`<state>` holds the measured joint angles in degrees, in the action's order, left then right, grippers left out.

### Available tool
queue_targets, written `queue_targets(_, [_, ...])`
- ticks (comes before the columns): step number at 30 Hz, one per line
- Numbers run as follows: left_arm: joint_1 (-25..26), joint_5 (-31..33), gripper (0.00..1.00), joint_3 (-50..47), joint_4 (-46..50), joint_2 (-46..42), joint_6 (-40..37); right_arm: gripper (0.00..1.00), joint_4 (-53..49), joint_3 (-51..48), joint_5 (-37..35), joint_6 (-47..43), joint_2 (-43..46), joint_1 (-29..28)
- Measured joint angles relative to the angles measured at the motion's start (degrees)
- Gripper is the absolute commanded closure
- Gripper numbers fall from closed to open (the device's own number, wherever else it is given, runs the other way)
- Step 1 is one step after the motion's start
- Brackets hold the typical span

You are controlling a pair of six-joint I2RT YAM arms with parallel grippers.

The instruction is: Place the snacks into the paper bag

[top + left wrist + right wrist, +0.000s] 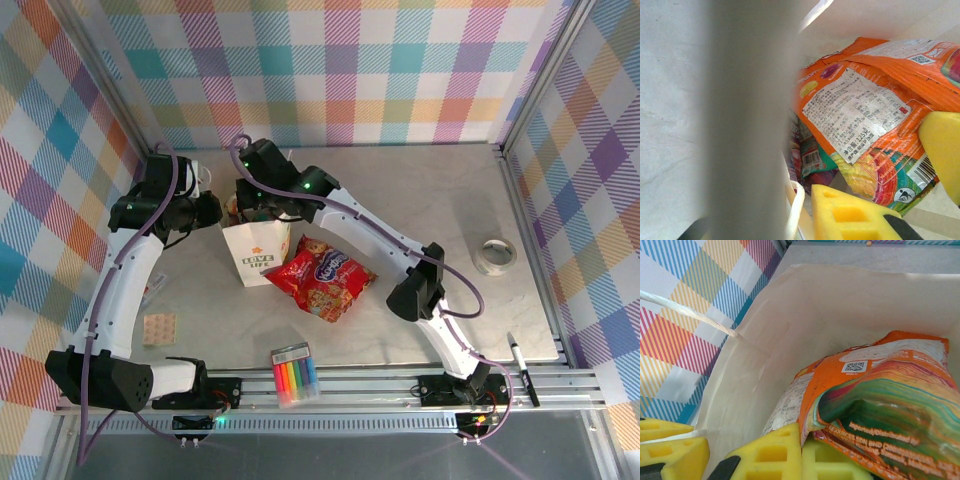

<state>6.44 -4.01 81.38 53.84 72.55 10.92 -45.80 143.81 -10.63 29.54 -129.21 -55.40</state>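
pinching an edge of the orange packet (880, 390), the right pincer (801, 434) hangs inside the open mouth of the bag (805, 315). the packet juts ahead of it, crumpled, reaching toward the far wall. just to its left, the left pincer (217, 212) is pressed together on the bag's side rim, clamping the wall from outside and inside. below the right pincer, deeper in the bag, a teal packet (812, 159) lies under the orange one. what else lies down there is too cramped to tell apart. the red packet (322, 275) lies flat on the bench (420, 190) beside the bag, to the right of the right pincer and nearer the arm bases. the markers (295, 377) sit well back from both pincers, close to the bench's near edge.
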Motion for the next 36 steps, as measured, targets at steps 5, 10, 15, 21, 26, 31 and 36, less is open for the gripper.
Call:
queue_targets(5, [0.0, 0.0, 0.8, -0.26, -0.04, 0.0, 0.0, 1.0, 0.46, -0.33, 0.15, 0.02, -0.24, 0.0])
queue_targets(10, [0.0, 0.0, 0.8, -0.35, -0.09, 0.0, 0.0, 1.0, 2.12, -2.54, 1.4, -0.37, -0.46, 0.0])
queue_targets(15, [0.0, 0.02, 0.8, -0.92, -0.26, -0.02, 0.0, 1.0, 2.86, -2.47, 2.14, -1.09, -0.85, 0.0])
queue_targets(21, [0.0, 0.02, 0.8, -1.36, -0.35, -0.09, 0.0, 1.0, 2.03, -1.51, 3.1, -1.01, -1.51, 0.39])
queue_targets(26, [0.0, 0.04, 0.8, -1.36, -0.37, -0.11, 0.0, 0.77, -1.77, -1.14, 5.01, 0.02, -2.49, 0.7])
queue_targets(31, [0.0, 0.04, 0.79, -1.36, -0.44, -0.11, 0.0, 0.57, -7.04, -1.09, 7.13, 0.72, -2.19, 0.9])
queue_targets(36, [0.0, 0.04, 0.79, -1.36, -0.46, -0.11, 0.0, 0.54, -9.92, -3.37, 7.06, 0.13, 1.66, 0.96])
